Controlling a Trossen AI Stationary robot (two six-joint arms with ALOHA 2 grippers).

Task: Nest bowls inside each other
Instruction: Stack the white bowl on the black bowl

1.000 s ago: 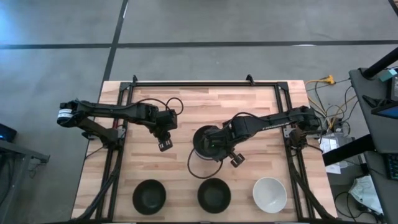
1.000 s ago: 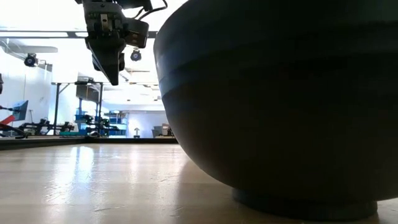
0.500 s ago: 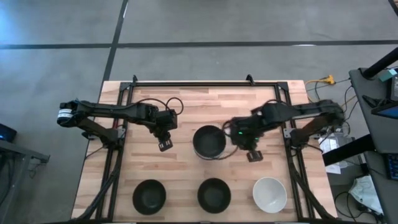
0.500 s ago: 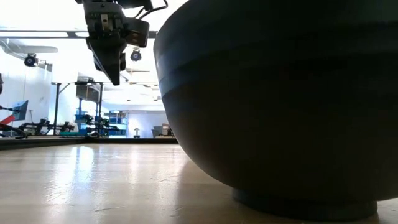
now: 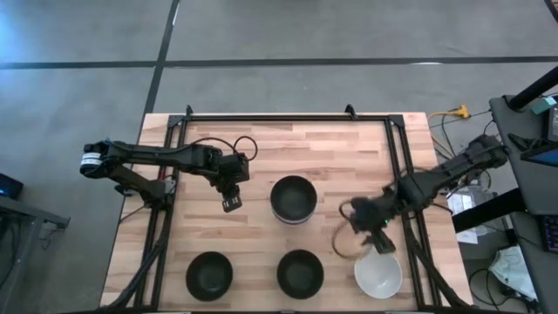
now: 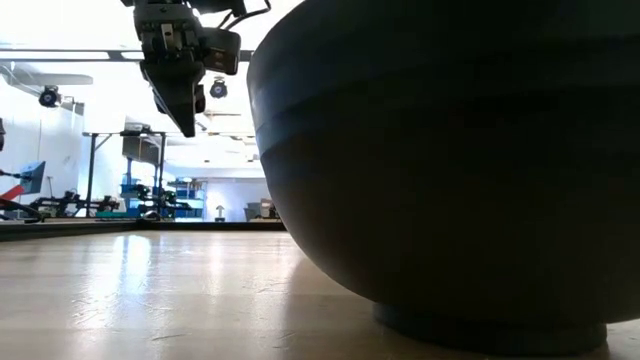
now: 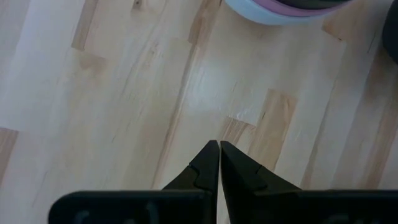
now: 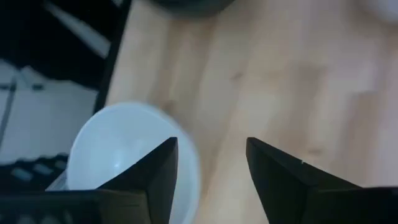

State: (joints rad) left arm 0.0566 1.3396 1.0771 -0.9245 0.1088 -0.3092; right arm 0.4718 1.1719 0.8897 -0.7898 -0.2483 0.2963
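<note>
A stack of nested bowls (image 5: 293,199), black on top, stands mid-table; its pale lavender base (image 7: 273,11) shows in the left wrist view. Along the near edge rest two black bowls (image 5: 209,273) (image 5: 299,272) and a white bowl (image 5: 377,274), each on its foot. The middle black bowl (image 6: 450,160) fills the low view. My right gripper (image 5: 381,242) hovers open just beyond the white bowl (image 8: 124,155), its fingers over the bowl's far rim and the bare wood. My left gripper (image 5: 231,202) hangs shut above the table, left of the stack (image 6: 185,125).
A black frame rail (image 5: 288,117) runs along the far edge, with side rails (image 5: 403,174) at left and right. Bare wood (image 5: 261,235) lies between the stack and the near row. Cables and equipment (image 5: 471,166) sit off the table's right side.
My right gripper has left the stack and swung toward the table's right and near edges, ending above the white bowl's far rim. The stack stays in place, its black top bowl now uncovered.
</note>
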